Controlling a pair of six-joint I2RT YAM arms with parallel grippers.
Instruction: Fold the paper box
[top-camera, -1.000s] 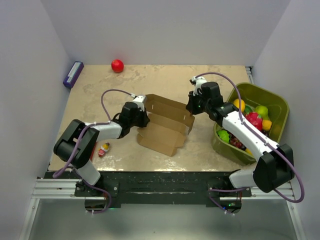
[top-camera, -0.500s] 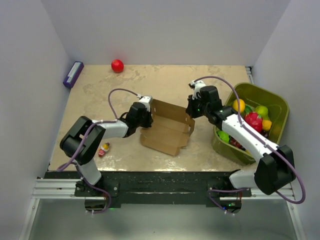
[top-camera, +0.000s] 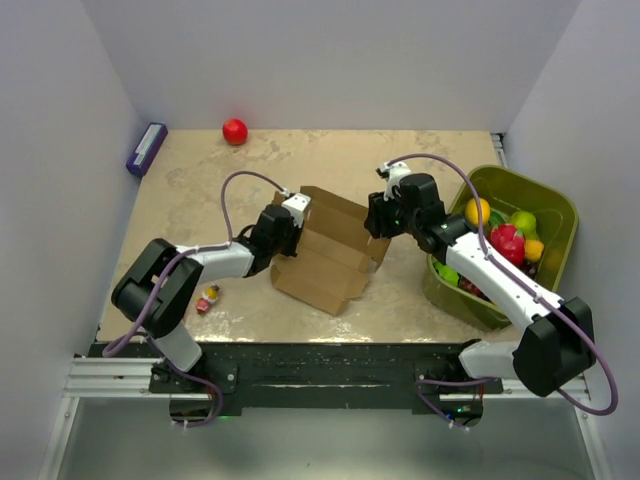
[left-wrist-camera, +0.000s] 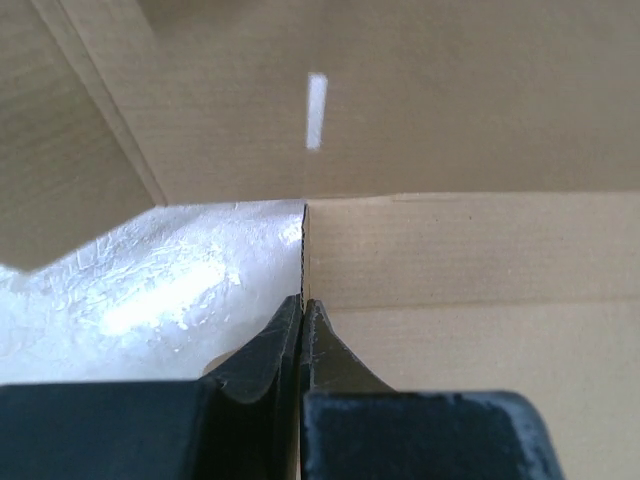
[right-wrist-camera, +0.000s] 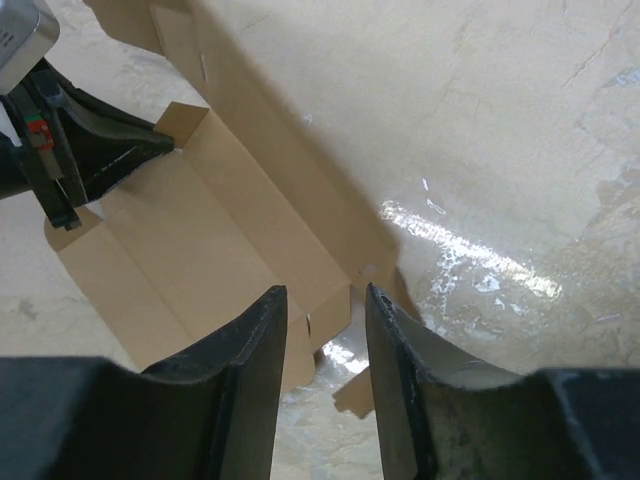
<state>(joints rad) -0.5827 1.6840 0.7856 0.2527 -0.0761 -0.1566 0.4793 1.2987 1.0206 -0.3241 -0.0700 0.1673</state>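
The paper box (top-camera: 325, 258) is a brown die-cut sheet, partly folded, at the middle of the table. My left gripper (top-camera: 289, 238) is at its left edge. In the left wrist view that gripper (left-wrist-camera: 303, 305) is shut on a thin upright edge of the cardboard (left-wrist-camera: 470, 250). My right gripper (top-camera: 373, 224) hovers at the sheet's right end. In the right wrist view it (right-wrist-camera: 325, 292) is open above a tabbed flap (right-wrist-camera: 210, 230), with nothing between its fingers. The left gripper's fingers (right-wrist-camera: 110, 150) show there at the sheet's far end.
A green bin (top-camera: 560, 215) of toy fruit stands at the right, under my right arm. A red ball (top-camera: 234, 131) and a small purple box (top-camera: 146, 148) lie at the back left. A small toy figure (top-camera: 209, 297) lies near the front left edge.
My right gripper has opened and let go of the sheet's right end. My left gripper has closed on the left edge, and the sheet has shifted slightly.
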